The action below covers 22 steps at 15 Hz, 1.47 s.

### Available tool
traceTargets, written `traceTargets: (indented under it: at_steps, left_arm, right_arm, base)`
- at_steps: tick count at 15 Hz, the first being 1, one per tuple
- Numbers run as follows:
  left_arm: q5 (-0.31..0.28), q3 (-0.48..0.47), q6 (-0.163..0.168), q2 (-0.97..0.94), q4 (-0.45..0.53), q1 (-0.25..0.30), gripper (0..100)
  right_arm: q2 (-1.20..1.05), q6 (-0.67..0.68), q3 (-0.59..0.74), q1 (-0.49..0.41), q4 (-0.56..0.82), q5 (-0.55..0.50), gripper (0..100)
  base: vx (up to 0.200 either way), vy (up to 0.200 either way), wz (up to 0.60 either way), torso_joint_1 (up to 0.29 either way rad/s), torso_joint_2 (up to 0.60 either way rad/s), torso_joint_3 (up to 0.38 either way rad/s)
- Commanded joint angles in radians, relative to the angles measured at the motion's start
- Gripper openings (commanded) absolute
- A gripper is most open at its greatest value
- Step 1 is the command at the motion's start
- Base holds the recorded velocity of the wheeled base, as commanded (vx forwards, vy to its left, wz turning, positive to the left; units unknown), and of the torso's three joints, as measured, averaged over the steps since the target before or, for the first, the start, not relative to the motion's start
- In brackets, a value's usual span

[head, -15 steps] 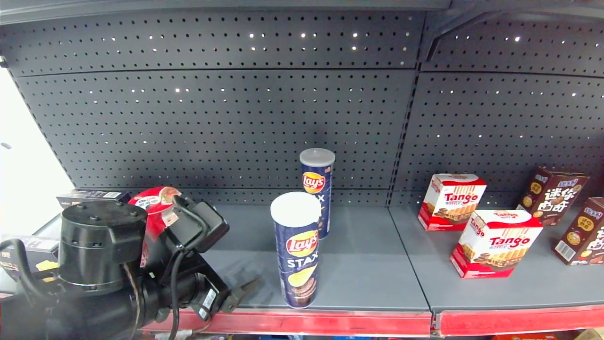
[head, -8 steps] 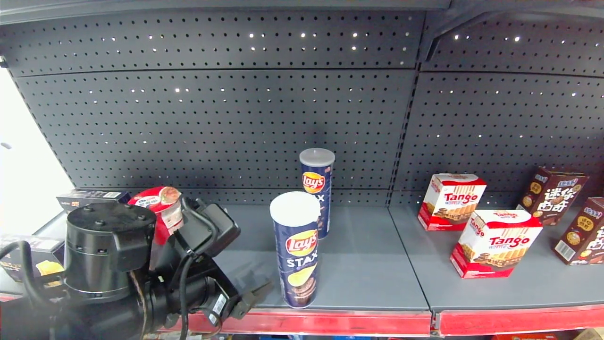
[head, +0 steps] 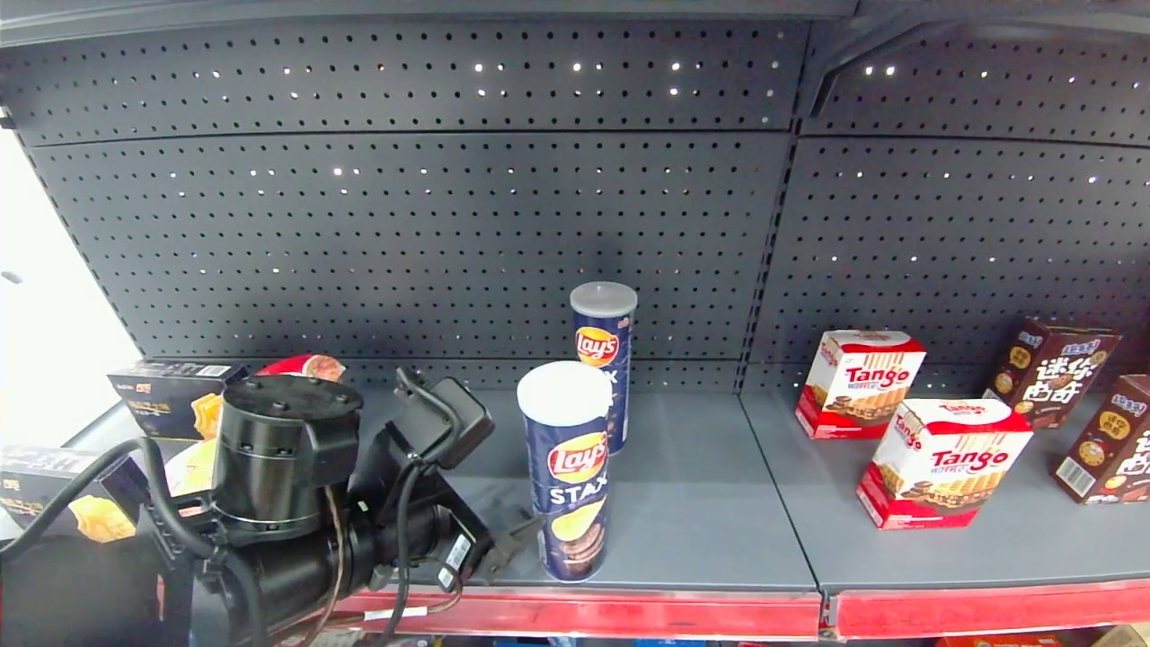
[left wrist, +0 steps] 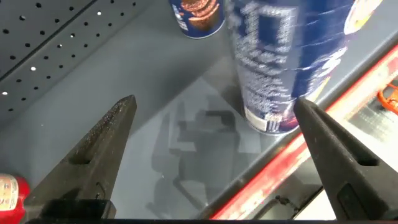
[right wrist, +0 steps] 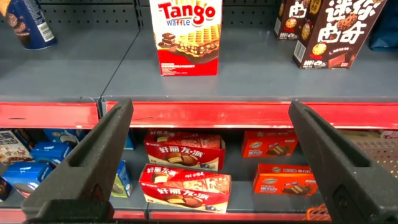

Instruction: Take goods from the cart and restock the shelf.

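Observation:
Two blue chip cans stand upright on the grey shelf [head: 683,503]: a front can [head: 566,467] near the red shelf edge and a back can [head: 604,355] behind it. My left gripper [head: 510,542] sits low at the shelf front, just left of the front can's base. In the left wrist view the left gripper [left wrist: 214,104] is open and holds nothing, with the front can [left wrist: 280,62] beside one finger and the back can [left wrist: 198,12] farther off. My right gripper [right wrist: 211,107] is open and holds nothing, in front of the red shelf edge [right wrist: 249,113] below a wafer box [right wrist: 188,37].
Two red-and-white wafer boxes [head: 858,382] [head: 943,460] and brown biscuit boxes [head: 1047,368] stand on the right bay. Dark boxes [head: 171,395] and a red-lidded cup [head: 305,366] sit at the far left behind my left arm. Free shelf floor lies between the cans and the wafer boxes.
My left arm has moved right along the shelf front, closing in on the front can's base and uncovering the dark boxes at left. The front can has shifted slightly.

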Motion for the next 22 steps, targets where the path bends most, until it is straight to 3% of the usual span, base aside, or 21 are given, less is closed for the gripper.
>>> traceTargets:
  at_steps: [1, 15, 22]
  left_arm:
    - [0.001, -0.016, -0.001, 0.04, -0.001, 0.009, 100]
    - [-0.008, -0.053, 0.007, 0.097, -0.047, 0.084, 100]
    - [-0.023, -0.079, 0.004, 0.141, -0.073, 0.086, 100]
  right_arm:
    - [0.001, 0.0, 0.0, 0.0, 0.0, 0.0, 100]
    - [0.001, 0.0, 0.0, 0.0, 0.0, 0.0, 100]
    - [0.001, 0.0, 0.0, 0.0, 0.0, 0.0, 100]
  base:
    - [0.0, 0.0, 0.0, 0.0, 0.0, 0.0]
    - [0.0, 0.0, 0.0, 0.0, 0.0, 0.0]
    - [0.0, 0.0, 0.0, 0.0, 0.0, 0.0]
